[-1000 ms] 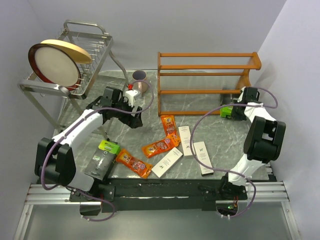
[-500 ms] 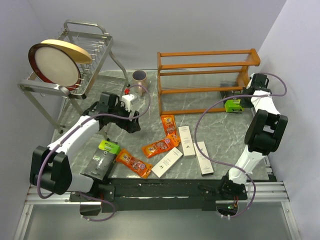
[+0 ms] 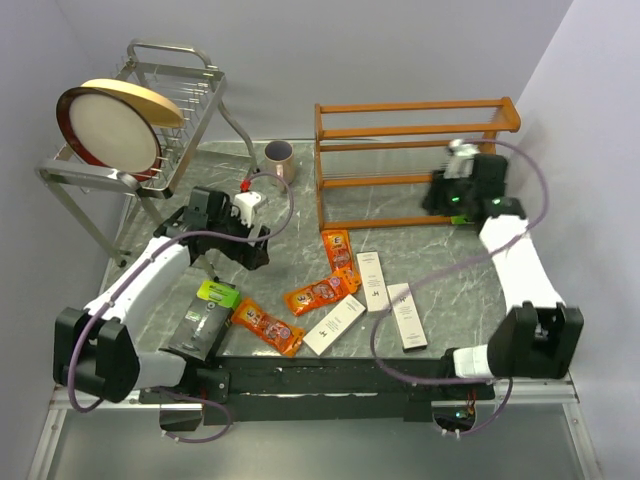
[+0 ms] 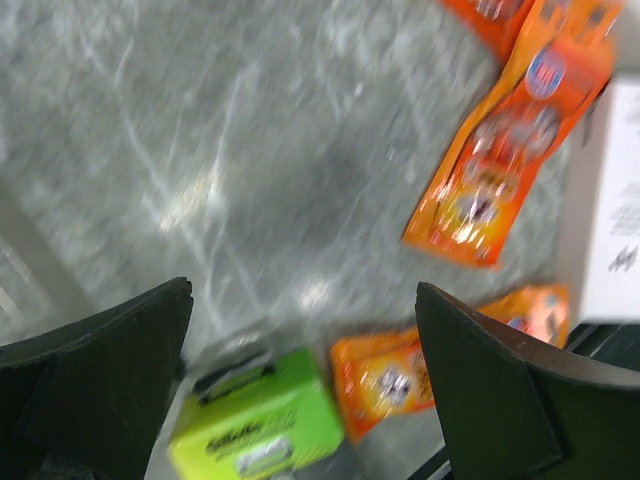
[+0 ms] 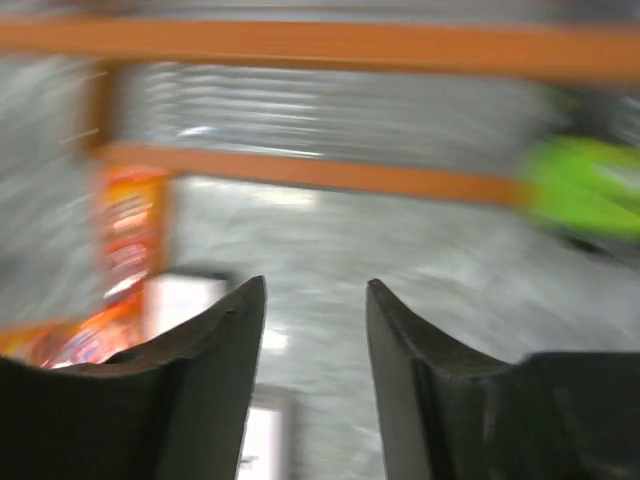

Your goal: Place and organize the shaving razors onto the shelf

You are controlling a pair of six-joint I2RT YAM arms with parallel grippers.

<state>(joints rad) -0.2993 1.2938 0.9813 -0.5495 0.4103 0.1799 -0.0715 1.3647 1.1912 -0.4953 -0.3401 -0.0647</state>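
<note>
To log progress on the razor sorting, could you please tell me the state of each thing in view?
Left fingers: open, empty.
Right fingers: open, empty.
Shelf: upright.
Green pack: not held, at the shelf's right end.
White boxes: three, flat on table.
Orange packets: three, flat on table.
Second green pack: flat on table.
Mug: upright.
Plate: on edge in wire rack.

We see pale lilac walls [image 3: 400, 50] cornering behind a grey marbled table [image 3: 450, 305], with a wire rack [image 3: 195, 95] at its left.
</note>
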